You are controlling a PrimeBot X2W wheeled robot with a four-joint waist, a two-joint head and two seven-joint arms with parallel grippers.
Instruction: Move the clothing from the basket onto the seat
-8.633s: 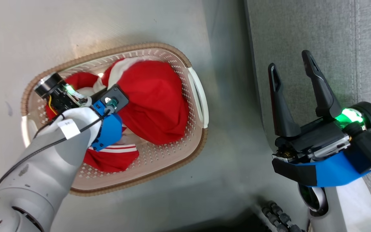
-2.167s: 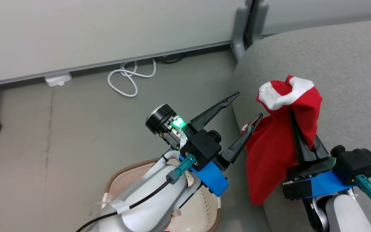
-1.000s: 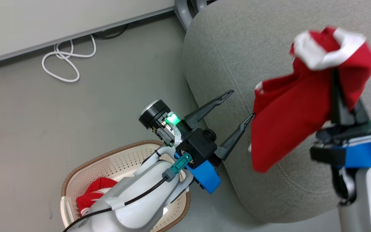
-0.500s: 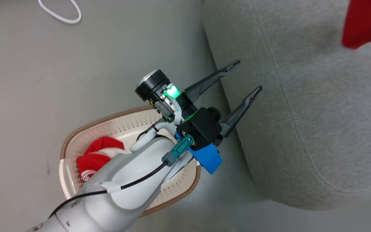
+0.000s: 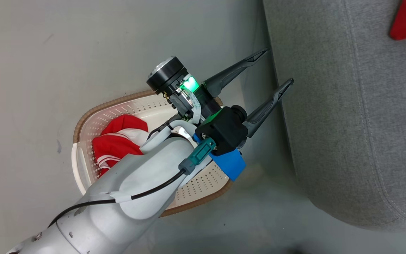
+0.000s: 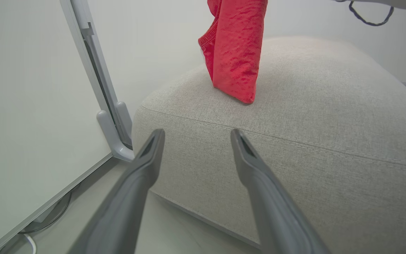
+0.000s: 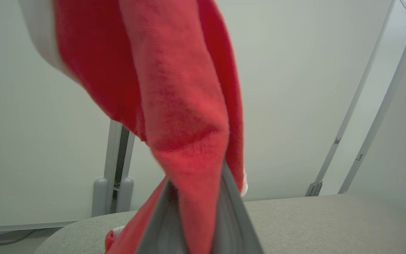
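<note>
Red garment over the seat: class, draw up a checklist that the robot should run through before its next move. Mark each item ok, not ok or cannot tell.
1. Grip: right gripper shut on the held garment: ok.
2. Position: held garment hangs over the seat, not over the floor: ok.
3. Contact: lower tip of the held garment touches the seat: cannot tell.
4. Other arm: left gripper open, nothing between its fingers: ok.
5. Task done: basket emptied: not ok, a second garment lies in it.
</note>
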